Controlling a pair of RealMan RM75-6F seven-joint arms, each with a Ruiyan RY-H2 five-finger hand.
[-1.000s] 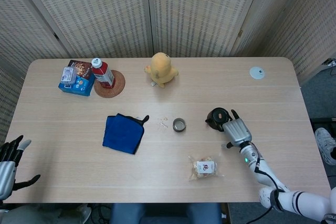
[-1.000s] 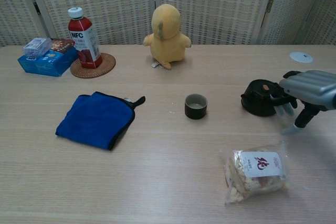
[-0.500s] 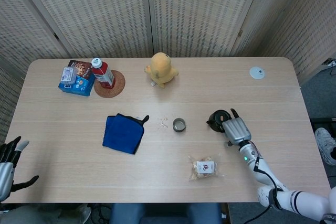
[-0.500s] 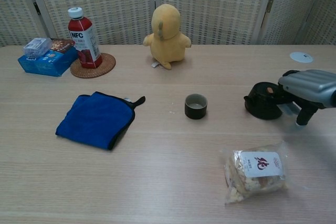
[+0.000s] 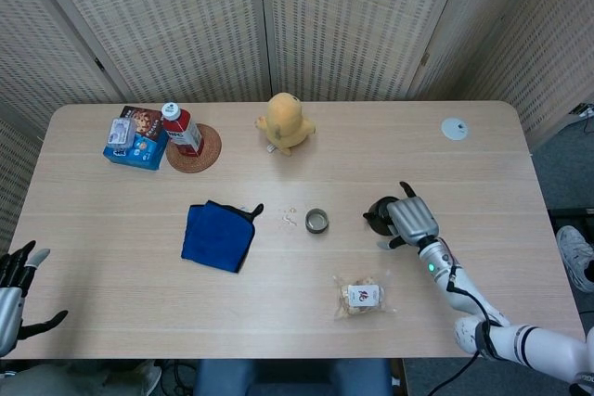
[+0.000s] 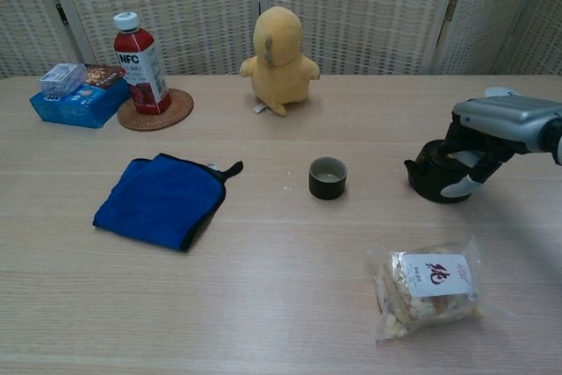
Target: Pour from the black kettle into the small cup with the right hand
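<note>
Our right hand (image 6: 492,133) closed on the kettle (image 6: 436,177) top. We thought it hard, smooth, maybe slippery; the cup (image 6: 327,177) sat left.

Pale wooden table (image 5: 139,266) before cream woven folding screens (image 5: 353,16), grey floor (image 5: 566,164) alongside.

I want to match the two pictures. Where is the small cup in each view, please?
Head view: the small cup is near the table's middle, between the blue cloth and the black kettle.
Chest view: the small cup is at centre, left of the black kettle.
Shared landmark: the yellow plush toy behind it.
</note>
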